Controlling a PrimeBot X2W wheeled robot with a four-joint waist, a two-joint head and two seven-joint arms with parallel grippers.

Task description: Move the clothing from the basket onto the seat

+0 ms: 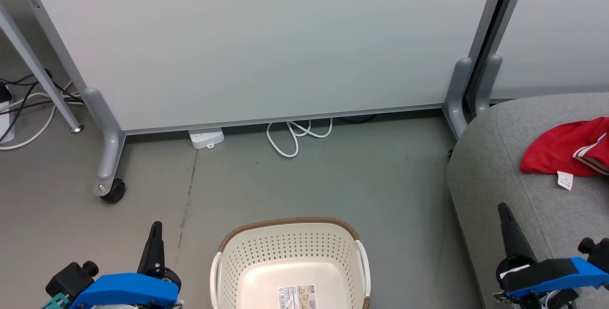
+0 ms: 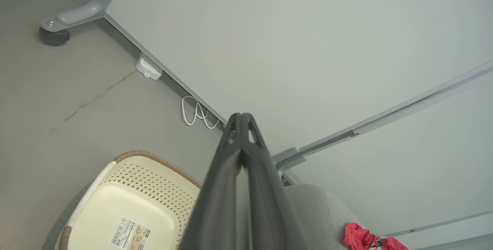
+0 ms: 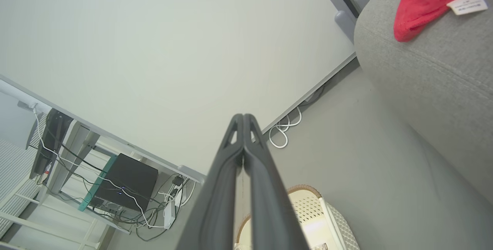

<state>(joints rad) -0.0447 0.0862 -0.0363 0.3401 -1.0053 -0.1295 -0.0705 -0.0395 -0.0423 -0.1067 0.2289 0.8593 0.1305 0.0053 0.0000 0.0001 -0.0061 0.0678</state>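
**Clothing [image 1: 556, 149] lies on the seat [image 1: 504, 156], right of the basket [image 1: 290, 222]**

A pale partition panel [image 1: 285, 37] stands well beyond the basket and spans most of the far side. Its grey foot with a black caster [image 1: 114, 191] is off to the basket's far left. The grey floor [image 1: 380, 171] runs from the panel's base down to the basket and around it.

The seat, grey and rounded with a stitched seam, rises to the right of the basket. It stands well apart from the basket, with a strip of floor between them. The basket sits upright on the floor, cream with perforated sides, a brown woven-look rim and white handles. A label sticker [image 1: 297, 296] shows on its pale bottom.

The clothing, red with white stripes, rests on top of the seat, far to the right of the basket and farther back. It runs off the right edge of the head view.

The left claw [image 2: 242, 117] hovers just left of the basket, its two dark fingers pressed together tip to tip. The right claw [image 3: 243, 116] hangs to the basket's right, over the seat's near edge, its fingers likewise pressed together.

Beyond the basket, at the panel's base, a white cable [image 1: 292, 137] lies looped on the floor. A white power strip [image 1: 207, 137] lies just to the left of it. A small white tag [image 1: 565, 180] sits at the clothing's edge nearest the basket, flat on the seat.
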